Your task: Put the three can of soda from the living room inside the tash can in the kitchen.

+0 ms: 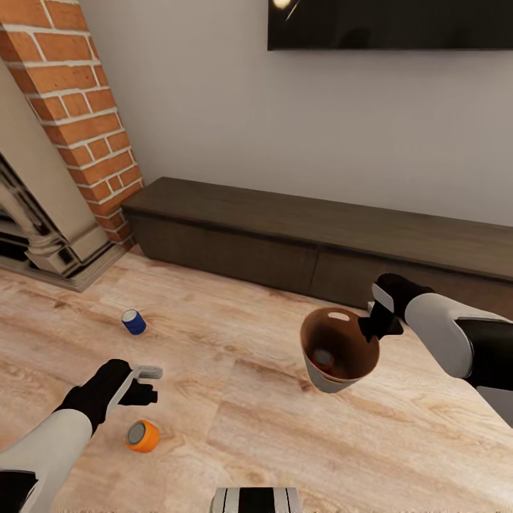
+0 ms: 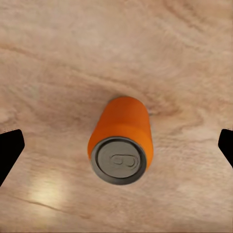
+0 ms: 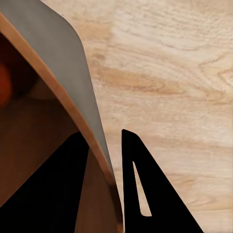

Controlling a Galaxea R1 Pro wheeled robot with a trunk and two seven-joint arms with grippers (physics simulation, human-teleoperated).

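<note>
Scene: living room, wood floor (image 1: 285, 420), brick fireplace (image 1: 78, 121), low cabinet (image 1: 299, 235), TV (image 1: 388, 21) on wall.
Left gripper (image 2: 116, 145): fingers spread wide, hovering above orange can (image 2: 121, 143), one finger (image 2: 9, 148) on each side, not touching.
Orange can: standing upright on floor, just beside left gripper (image 1: 146, 381) in head view.
Blue can (image 1: 133, 321): on floor, well apart, toward fireplace.
Right gripper (image 1: 375, 328): fingers pinching bin (image 1: 338, 353) rim, one inside, one outside; bin held off floor, tilted.
Third can (image 1: 324, 358): dark reddish, inside bin.
Progress: one of three cans binned, by the look of it.
Risks: round can likely to tip over if one finger lands first; rim pinch thin, so bin could slip or tip and spill its can.
</note>
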